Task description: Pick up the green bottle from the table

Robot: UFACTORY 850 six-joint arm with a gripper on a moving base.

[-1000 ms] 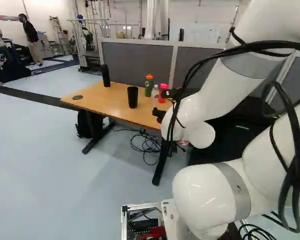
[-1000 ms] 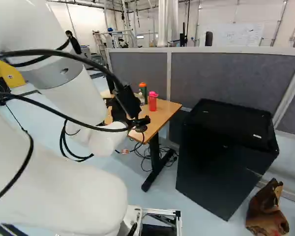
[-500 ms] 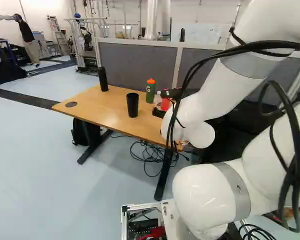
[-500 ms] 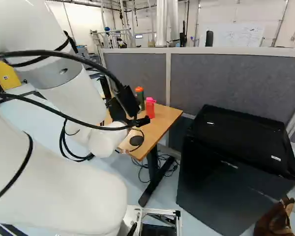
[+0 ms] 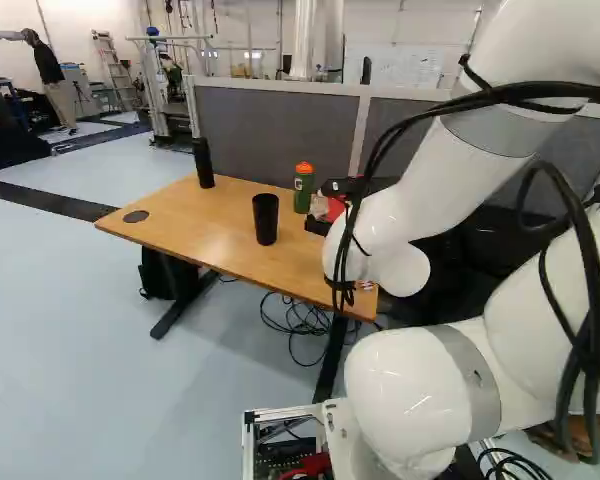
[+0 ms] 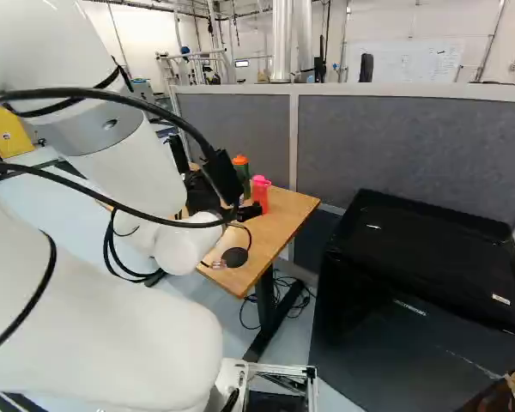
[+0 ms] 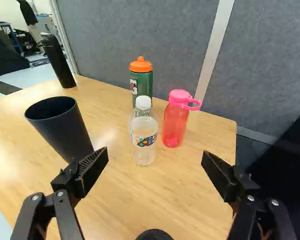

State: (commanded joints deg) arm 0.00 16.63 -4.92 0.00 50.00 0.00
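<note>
Base has moved nearer the table [image 7: 120, 200]; progress judged at approach only, the gripper [image 7: 155, 157] spread and empty short of the clear bottle [image 7: 143, 135], the green bottle [image 7: 141, 82] upright just behind that landmark, grasp and lift outstanding.

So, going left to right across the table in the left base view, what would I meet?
Round black disc, tall black bottle, black cup, green bottle with an orange lid, then the white arm.
</note>
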